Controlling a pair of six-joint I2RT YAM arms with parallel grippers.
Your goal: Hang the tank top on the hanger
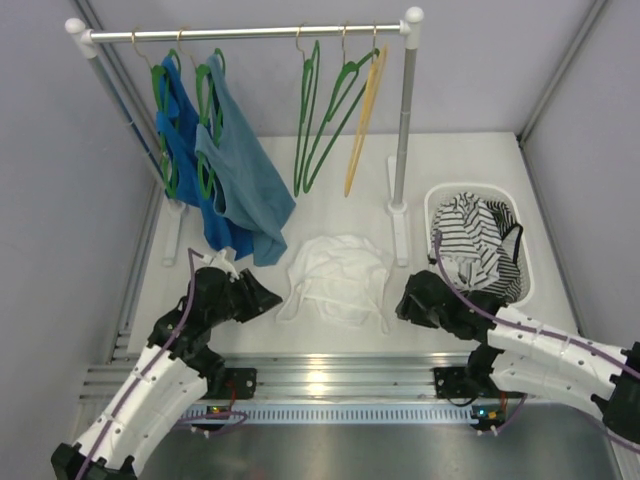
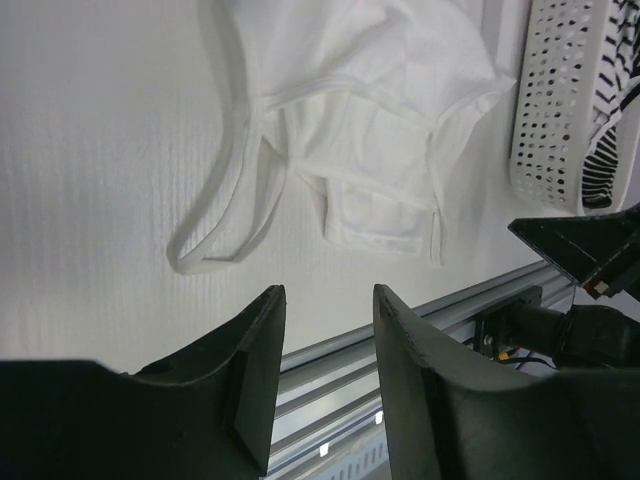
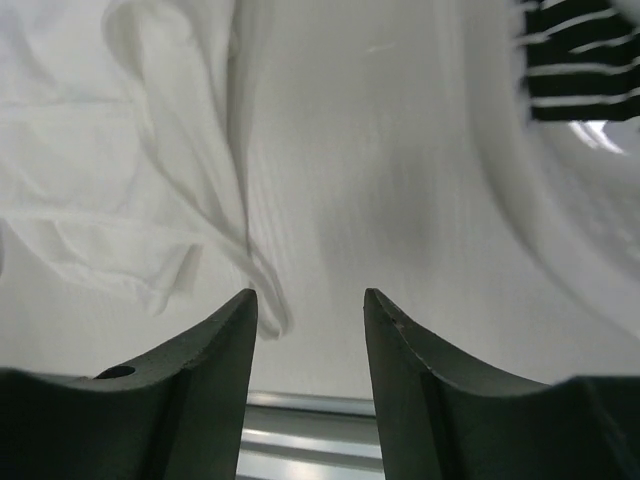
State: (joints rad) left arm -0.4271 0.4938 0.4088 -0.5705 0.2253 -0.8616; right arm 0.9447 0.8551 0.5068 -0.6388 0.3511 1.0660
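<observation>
The white tank top lies crumpled on the white table between the two arms; it also shows in the left wrist view and in the right wrist view. Empty green hangers hang on the rail at the back. My left gripper is open and empty just left of the top, fingers apart over the table's near edge. My right gripper is open and empty just right of the top, with a strap end by its left finger.
Two blue tank tops hang on green hangers at the rail's left. A yellow hanger hangs at the right. A white basket with a striped garment stands at the right. The rack post stands behind the top.
</observation>
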